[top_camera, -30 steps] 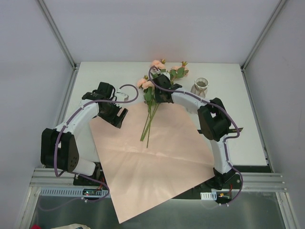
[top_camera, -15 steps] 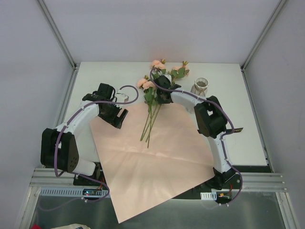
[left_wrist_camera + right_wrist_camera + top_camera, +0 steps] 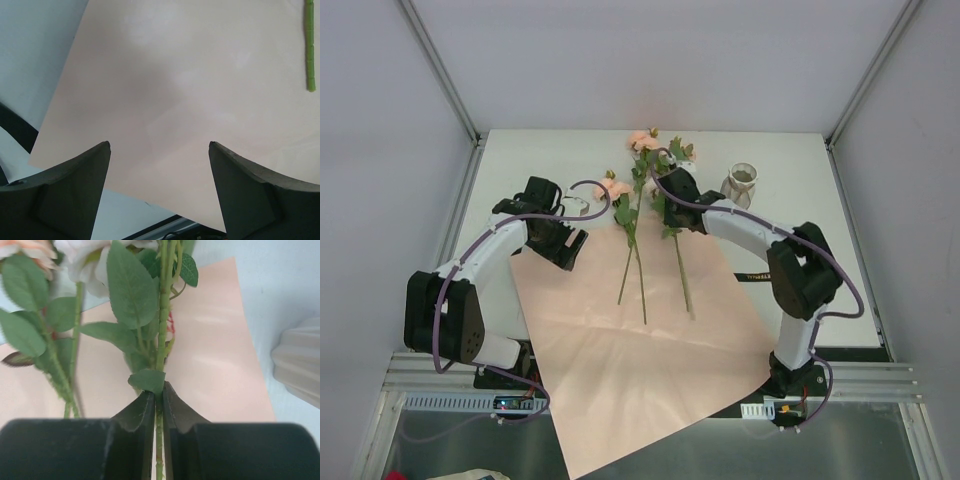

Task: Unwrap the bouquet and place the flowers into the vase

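Note:
The bouquet lies unwrapped: its pale pink paper (image 3: 640, 380) is spread flat on the table. Two of the flowers (image 3: 632, 262) rest on the paper, their blooms toward the back. My right gripper (image 3: 670, 207) is shut on the green stem of a third flower (image 3: 682, 275), just below its leaves; in the right wrist view the stem (image 3: 162, 325) runs between the closed fingers (image 3: 158, 390). The off-white vase (image 3: 742, 182) stands to the right of that gripper, with its ribbed side (image 3: 300, 365) at the right edge. My left gripper (image 3: 570, 245) hangs open over the paper's left corner (image 3: 175, 75), holding nothing.
The table's front edge and a dark rail show below the paper in the left wrist view. A stem end (image 3: 310, 45) lies at the top right there. White enclosure walls surround the table.
My right gripper has closed on one stem and drawn it to the right, apart from the other two. The right arm's elbow swung right. The left arm stayed still.

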